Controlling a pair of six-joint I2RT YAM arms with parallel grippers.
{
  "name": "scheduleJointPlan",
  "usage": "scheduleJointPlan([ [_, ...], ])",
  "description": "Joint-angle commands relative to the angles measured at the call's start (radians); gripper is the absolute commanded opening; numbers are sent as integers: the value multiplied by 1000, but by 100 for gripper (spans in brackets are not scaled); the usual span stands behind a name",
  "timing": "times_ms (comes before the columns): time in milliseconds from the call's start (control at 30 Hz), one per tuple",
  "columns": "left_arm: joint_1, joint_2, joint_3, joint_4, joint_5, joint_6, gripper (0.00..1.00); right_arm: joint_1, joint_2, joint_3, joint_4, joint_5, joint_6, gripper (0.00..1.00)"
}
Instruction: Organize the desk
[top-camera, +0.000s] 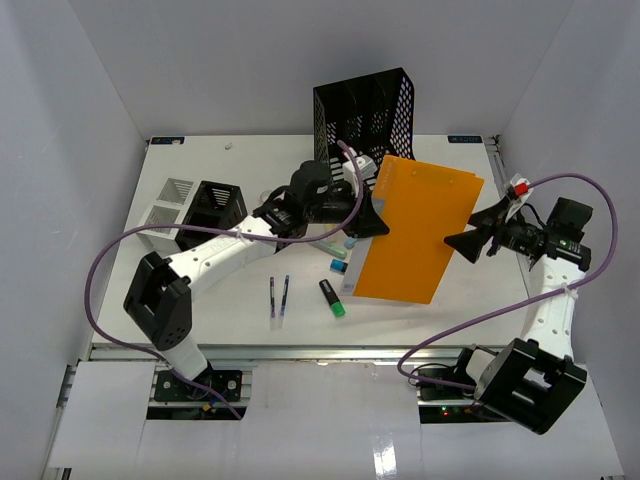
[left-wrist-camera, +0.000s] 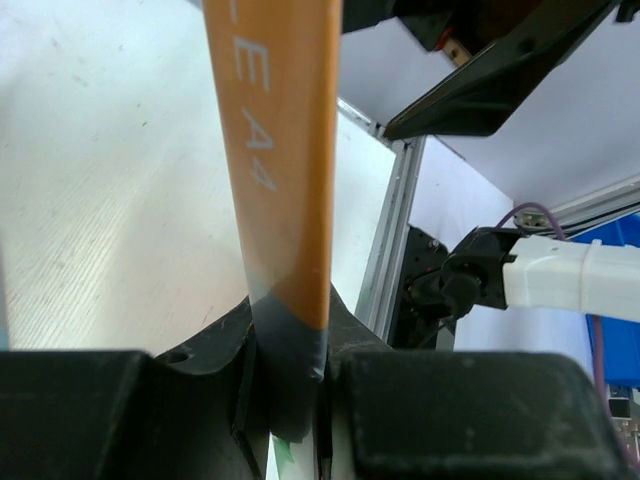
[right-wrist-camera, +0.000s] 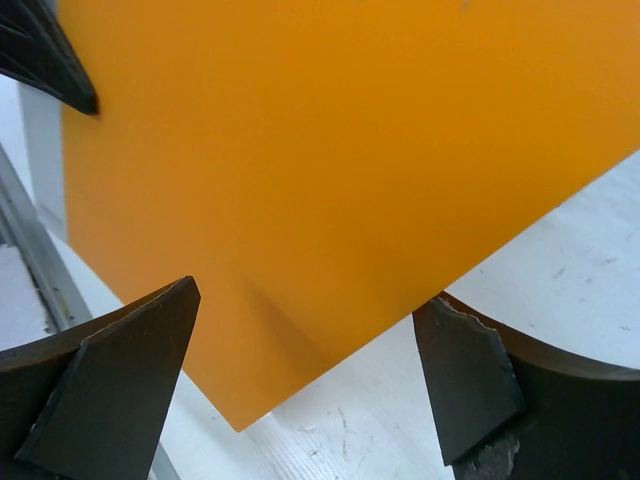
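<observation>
Bench (top-camera: 200, 325) — the big white top under both arms — carries the clutter, and the piece in play is the orange folder (top-camera: 415, 235), raised off it at mid-right. Your left claw (top-camera: 372, 222) is clamped on the folder's left edge. Your right claw (top-camera: 468, 240) stands wide open, with the folder's corner between its jaws and apparently touching neither.

The likely home is the black mesh file holder (top-camera: 365, 115) just behind. Draw the right claw clear sideways first. Then tip the folder upright and line its edge up with one slot before lowering — a one-sided grip may let it sag.

Hard to tell: which slots are free, what lies beneath the folder, and its lettering, cut off apart from "A4".
</observation>
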Motion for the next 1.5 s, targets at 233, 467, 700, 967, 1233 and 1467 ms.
scheduleJointPlan([
  [233, 74, -207, -94, 74, 25, -3, 0, 10, 8, 77, 256, -138, 361, 91],
  [467, 76, -236, -127, 135, 100, -34, 0, 160, -3, -21, 501, -3, 582, 90],
  [700, 79, -267, -155, 182, 165, -39, 0, 214, 41, -69, 763, -14, 794, 90],
  [967, 97, -310, -164, 178, 155, -20, 0, 213, 15, -47, 753, 5, 724, 91],
  [1233, 119, -344, -159, 152, 144, -13, 0, 211, 19, -18, 705, 68, 680, 91],
  [1467, 121, -332, -173, 228, 229, -56, 0, 231, 37, -45, 930, -122, 869, 91],
])
